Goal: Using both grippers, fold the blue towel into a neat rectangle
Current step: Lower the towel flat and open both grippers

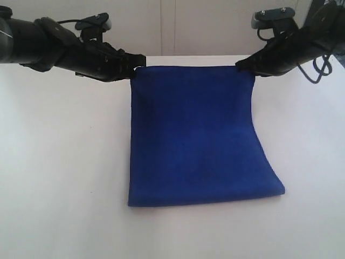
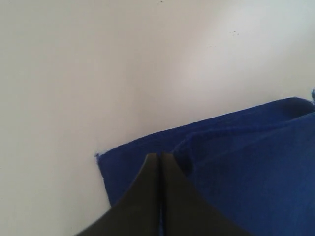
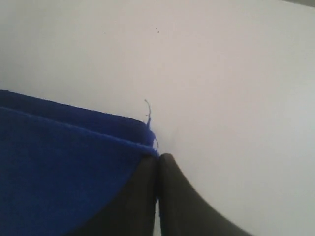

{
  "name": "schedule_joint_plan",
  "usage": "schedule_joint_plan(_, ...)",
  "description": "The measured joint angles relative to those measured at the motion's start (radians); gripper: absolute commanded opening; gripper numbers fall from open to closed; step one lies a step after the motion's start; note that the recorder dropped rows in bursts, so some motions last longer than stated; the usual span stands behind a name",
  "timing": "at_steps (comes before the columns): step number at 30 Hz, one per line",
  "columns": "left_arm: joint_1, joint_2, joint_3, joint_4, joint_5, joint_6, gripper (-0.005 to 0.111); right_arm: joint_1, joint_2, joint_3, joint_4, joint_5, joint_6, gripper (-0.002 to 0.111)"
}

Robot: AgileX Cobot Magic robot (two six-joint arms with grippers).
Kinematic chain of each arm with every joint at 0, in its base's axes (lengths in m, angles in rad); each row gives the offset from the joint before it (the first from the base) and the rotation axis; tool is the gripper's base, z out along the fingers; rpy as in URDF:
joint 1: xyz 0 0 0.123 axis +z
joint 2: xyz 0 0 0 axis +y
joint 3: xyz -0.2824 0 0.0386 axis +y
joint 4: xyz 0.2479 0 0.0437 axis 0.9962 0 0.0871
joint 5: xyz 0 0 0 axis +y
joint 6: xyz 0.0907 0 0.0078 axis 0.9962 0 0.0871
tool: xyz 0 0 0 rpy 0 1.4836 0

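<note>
since the deep royal-blue soft cloth towel (image 1: 199, 135) is pinched at its two far corners, and a lower layer's edge shows just beyond each pincer's tip in the wrist views, the step in hand looks like laying the held edge onto that lower edge to close a half fold. the left black gripper (image 1: 137, 67) has its jaws pressed together on one corner, and the right black gripper (image 1: 243, 67) is likewise clamped on the other. between them the held edge runs taut and nearly level. from that edge the cloth slopes down and away from the pincers to what looks like a fold resting on the white tabletop (image 1: 59, 183), well apart from both tips.

to do it well, i would lower both pincers together at one height, hold the edge stretched so no slack bunches in the middle, and line each corner over the corner beneath before letting go. the right side flares a little wider at the fold, so a slight correction there may be needed.

as doubled, the towel's long axis seems to run from the pincers out to the fold, crosswise to the line joining them, though the slope makes this hard to judge.
</note>
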Motion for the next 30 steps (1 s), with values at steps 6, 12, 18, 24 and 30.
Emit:
schedule_joint_plan(6,0.001,0.097,-0.050,-0.002,-0.030,0.000,0.000,0.008,0.107,0.000,0.006,-0.092,-0.012,0.000)
schedule_joint_plan(12,0.001,0.151,-0.083,-0.019,-0.040,0.000,0.000,0.032,0.152,-0.010,0.008,-0.163,-0.015,0.000)
schedule_joint_plan(18,0.002,0.178,-0.086,-0.039,-0.061,0.000,0.000,0.052,0.183,-0.017,0.008,-0.231,-0.017,0.000)
schedule_joint_plan(24,0.002,0.195,-0.086,-0.048,-0.085,-0.015,0.003,0.055,0.187,-0.017,0.008,-0.258,-0.017,0.014)
schedule_joint_plan(30,0.002,0.201,-0.086,-0.048,-0.100,-0.077,0.048,0.055,0.187,-0.017,0.008,-0.286,-0.017,0.039)
